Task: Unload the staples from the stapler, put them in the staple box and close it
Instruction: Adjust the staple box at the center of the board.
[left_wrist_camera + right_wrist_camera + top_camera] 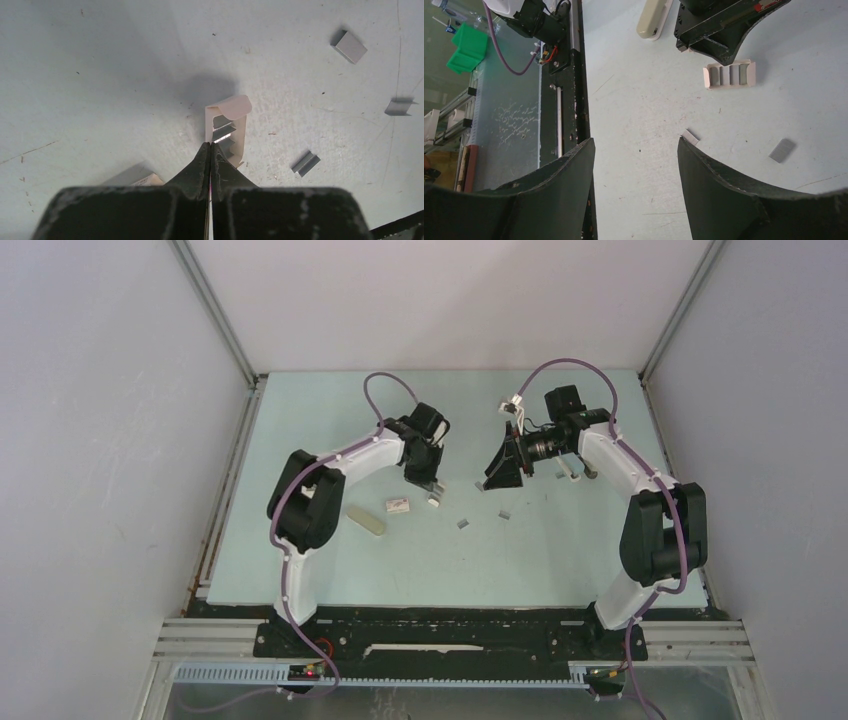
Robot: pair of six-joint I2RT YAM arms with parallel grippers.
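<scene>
The cream stapler (365, 520) lies on the table left of my left gripper (432, 490), and its end shows in the right wrist view as well (654, 17). Loose grey staples (305, 163) lie on the table, with another block (349, 46) and a strip (400, 106) further off. A small open white tray (227, 125) holds more staples. My left gripper (210, 145) is shut, its tips at the tray's near left wall. I cannot tell if the wall is pinched. My right gripper (635, 141) hangs open above bare table, with a staple block (782, 150) to its right.
A small white printed box (398, 505) lies between the stapler and the tray. Two staple pieces (463, 524) rest mid-table. The black base rail (569, 75) and a green bin (469, 47) lie past the table's near edge. Grey walls enclose the table.
</scene>
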